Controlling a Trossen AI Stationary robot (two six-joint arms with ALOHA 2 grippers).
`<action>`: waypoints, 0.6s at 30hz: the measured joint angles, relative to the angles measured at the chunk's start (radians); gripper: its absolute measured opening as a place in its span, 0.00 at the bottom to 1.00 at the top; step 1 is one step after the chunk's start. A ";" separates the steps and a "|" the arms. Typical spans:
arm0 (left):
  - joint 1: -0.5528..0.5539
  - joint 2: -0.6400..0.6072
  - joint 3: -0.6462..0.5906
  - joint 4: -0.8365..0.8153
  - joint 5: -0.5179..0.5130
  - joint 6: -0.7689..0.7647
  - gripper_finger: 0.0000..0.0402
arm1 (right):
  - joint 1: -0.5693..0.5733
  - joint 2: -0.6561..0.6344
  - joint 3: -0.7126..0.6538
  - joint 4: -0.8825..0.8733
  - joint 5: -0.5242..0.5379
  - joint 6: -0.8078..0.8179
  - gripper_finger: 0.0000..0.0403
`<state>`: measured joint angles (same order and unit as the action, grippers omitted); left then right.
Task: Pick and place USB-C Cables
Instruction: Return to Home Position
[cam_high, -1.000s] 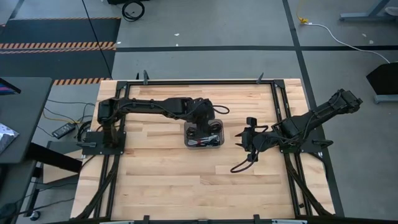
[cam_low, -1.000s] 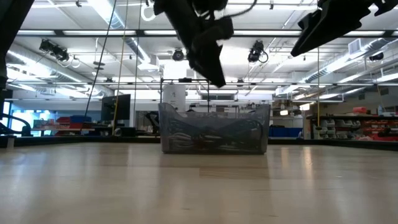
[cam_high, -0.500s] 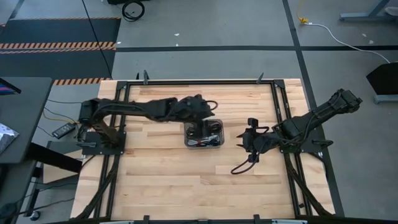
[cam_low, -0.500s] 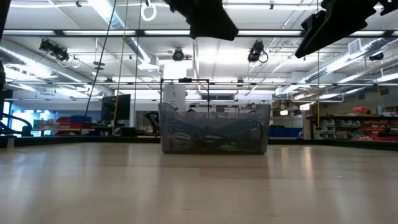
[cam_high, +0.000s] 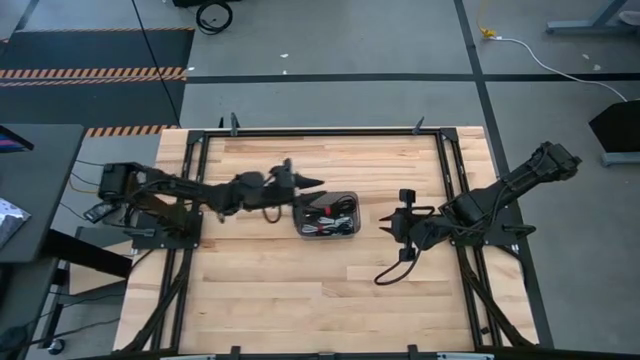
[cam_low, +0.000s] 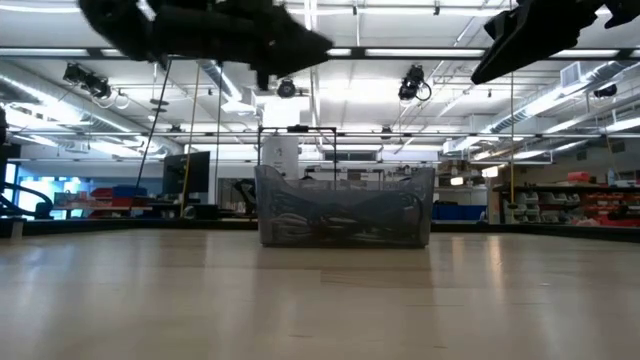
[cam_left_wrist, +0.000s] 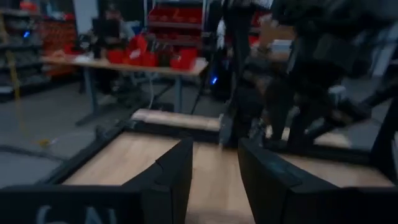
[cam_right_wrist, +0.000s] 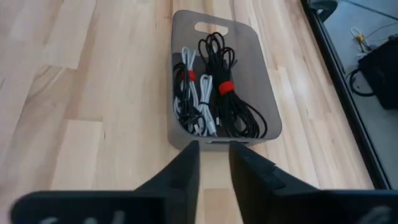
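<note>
The cables (cam_right_wrist: 214, 93) lie in the tray (cam_right_wrist: 268, 106), black and white coils packed side by side along its length. One black bundle and one white bundle are tied with red bands, and none hangs over the rim. From above, the cables (cam_high: 330, 213) fill the tray (cam_high: 299, 214), which stands on the table (cam_high: 250, 290) about midway between its left and right edges, with bare wood all round it. At table height the tray (cam_low: 345, 238) shows as a translucent grey box, and the cables (cam_low: 340, 218) are dim dark loops behind its wall. The left gripper (cam_high: 303, 181) hangs well above the table, just beside the tray's left end on the arm's side. Its arm stretches level from the left edge. In its wrist view the left gripper (cam_left_wrist: 214, 180) has its jaws released with a clear gap, holding nothing. The right gripper (cam_high: 392, 224) is off the tray's right end, apart from it and pointing towards it, and is also raised. In its wrist view the right gripper (cam_right_wrist: 214, 167) has its jaws parted by a narrow gap, with nothing between them.
</note>
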<state>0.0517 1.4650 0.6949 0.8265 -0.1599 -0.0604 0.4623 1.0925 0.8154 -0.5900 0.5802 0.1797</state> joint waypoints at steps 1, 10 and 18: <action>0.000 -0.023 -0.031 -0.010 -0.009 0.001 0.33 | -0.001 0.000 0.000 0.000 0.000 -0.005 0.21; 0.000 -0.188 -0.111 -0.141 -0.035 0.020 0.03 | -0.015 0.000 0.000 -0.003 0.059 0.032 0.02; 0.008 -0.198 -0.111 -0.253 -0.038 0.019 0.01 | -0.063 0.000 0.000 -0.002 0.066 0.046 0.01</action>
<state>0.0602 1.2675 0.5835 0.5739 -0.1982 -0.0410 0.3996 1.0924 0.8154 -0.5922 0.6464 0.2255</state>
